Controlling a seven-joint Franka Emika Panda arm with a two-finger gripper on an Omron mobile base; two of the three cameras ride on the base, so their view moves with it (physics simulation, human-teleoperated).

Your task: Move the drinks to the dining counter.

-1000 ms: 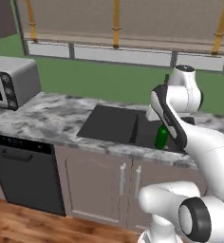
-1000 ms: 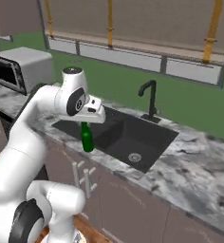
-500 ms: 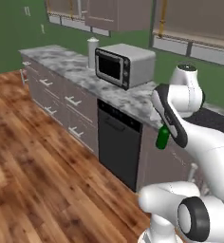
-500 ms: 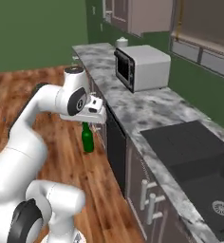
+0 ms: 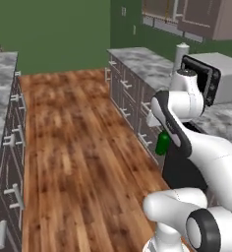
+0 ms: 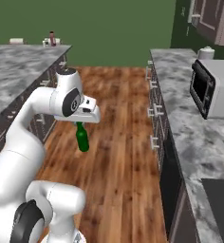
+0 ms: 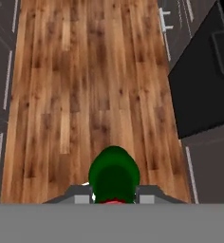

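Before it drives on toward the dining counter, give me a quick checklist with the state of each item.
1. Green bottle held by the gripper: ok, hanging from it by its neck.
2. Bottle upright: ok in the right base view.
3. Bottle clear of the wood floor: ok.
4. Dining counter in sight: ok, to the left.
5. Floor between the counters free: ok.
6. Landing space by the red drink: cannot tell.
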